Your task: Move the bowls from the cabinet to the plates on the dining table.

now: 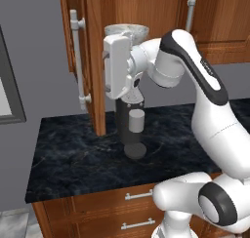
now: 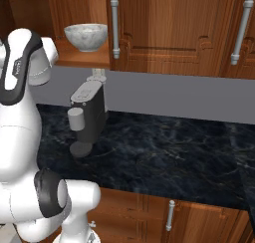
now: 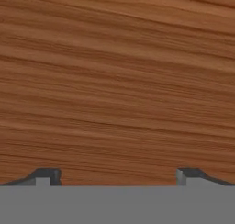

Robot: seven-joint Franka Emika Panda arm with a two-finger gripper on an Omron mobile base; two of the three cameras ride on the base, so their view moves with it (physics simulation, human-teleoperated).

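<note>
Your two-finger gripper (image 3: 117, 177) has its dark fingertips (image 3: 48, 175) spread wide with nothing between them, facing close reddish-brown wood grain. On the black marble counter (image 2: 164, 147) stands a dark grey coffee machine (image 2: 89, 115). Behind and above it, the white-grey marbled stone bowl (image 2: 86, 36) sits upright on the shelf of the open reddish-brown wooden wall cabinet (image 2: 164, 28)

The cabinet shelf (image 2: 82, 59) carries one white-grey marbled bowl (image 2: 86, 36), upright near its front edge. Below the cabinet, the black marble counter (image 2: 164, 152) carries a dark coffee machine (image 2: 88, 117), standing beneath that shelf.
</note>
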